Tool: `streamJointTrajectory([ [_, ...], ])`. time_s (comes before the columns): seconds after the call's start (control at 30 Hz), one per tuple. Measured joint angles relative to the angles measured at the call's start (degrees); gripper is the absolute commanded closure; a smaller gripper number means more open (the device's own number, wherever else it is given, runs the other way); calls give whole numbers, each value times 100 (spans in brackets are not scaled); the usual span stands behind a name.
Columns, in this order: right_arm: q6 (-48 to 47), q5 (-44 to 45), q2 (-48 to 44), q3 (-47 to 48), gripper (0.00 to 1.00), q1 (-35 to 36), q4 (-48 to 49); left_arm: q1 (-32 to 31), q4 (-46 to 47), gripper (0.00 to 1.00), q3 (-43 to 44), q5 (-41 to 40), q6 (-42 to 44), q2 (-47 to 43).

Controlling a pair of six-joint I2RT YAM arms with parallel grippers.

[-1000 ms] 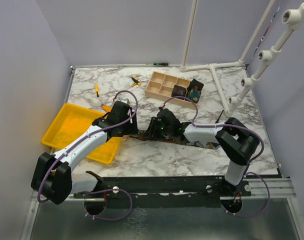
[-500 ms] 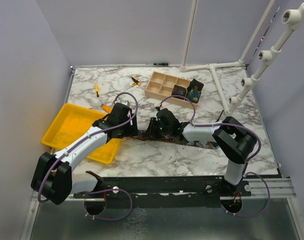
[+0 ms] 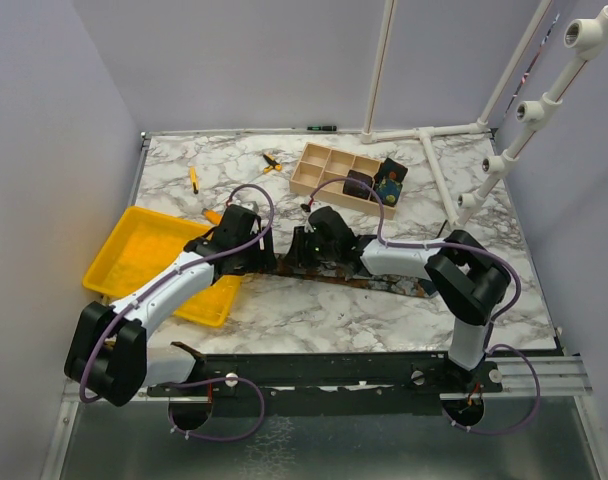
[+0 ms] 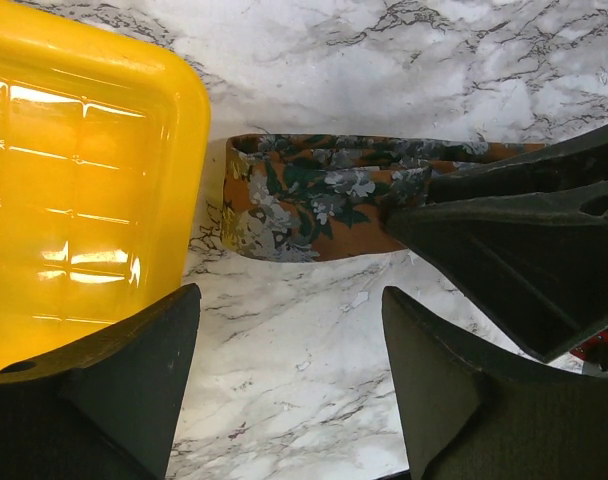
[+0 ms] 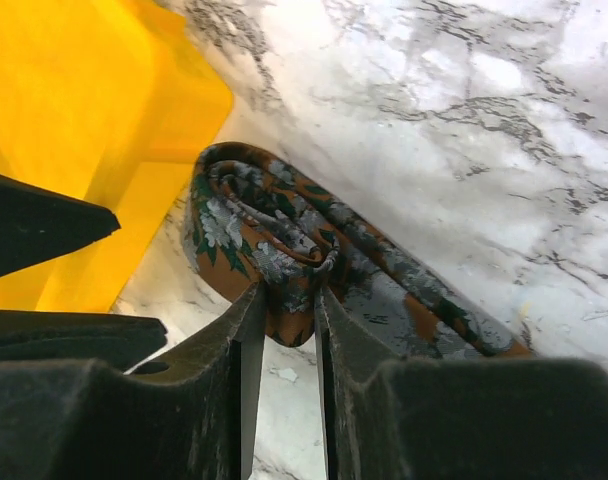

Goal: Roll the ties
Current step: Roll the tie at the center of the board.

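White marble-patterned table (image 3: 314, 310) at centre; plain lilac walls (image 3: 234, 60) at nine, twelve and three o'clock; white pipe frame (image 3: 382, 60) at one o'clock; grey metal sheet (image 3: 314, 445) at six.

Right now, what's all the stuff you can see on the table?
Long floral fabric tie: one, rust-brown, table middle, left end folded over.
Rolled fabric ties: three, dark, right end of the wooden tray.
Wooden compartment tray: one, pale, back middle.
Plastic bin: one, yellow, left side.
Small screwdrivers: two clear, orange-handled, back left.
White pipe frame: one, back right.
Marble table: one, white-grey, under everything.
Left end effector: open, near the tie's folded end, not touching.
Right end effector: shut on the tie's fold.
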Motion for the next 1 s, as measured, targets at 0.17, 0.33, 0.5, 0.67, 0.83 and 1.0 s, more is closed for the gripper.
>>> streamJointTrajectory([
  [0.17, -157, -28, 149, -15, 73, -133, -17, 94, 70, 25, 83, 153, 15, 264],
  [0.33, -199, -59, 179, -63, 73, -219, -11, 164, 188, 25, 157, 249, 39, 535],
  [0.5, -201, -92, 181, -133, 73, -234, 46, 275, 304, 25, 302, 387, 70, 879],
  [0.67, -199, -166, 195, -254, 73, -267, 179, 407, 380, 25, 468, 603, 98, 1185],
  [0.83, -190, -214, 219, -420, 73, -293, 413, 507, 433, 25, 647, 870, 120, 1475],
  [1.0, -173, -254, 219, -568, 74, -321, 680, 542, 520, 26, 776, 1093, 168, 1751],
])
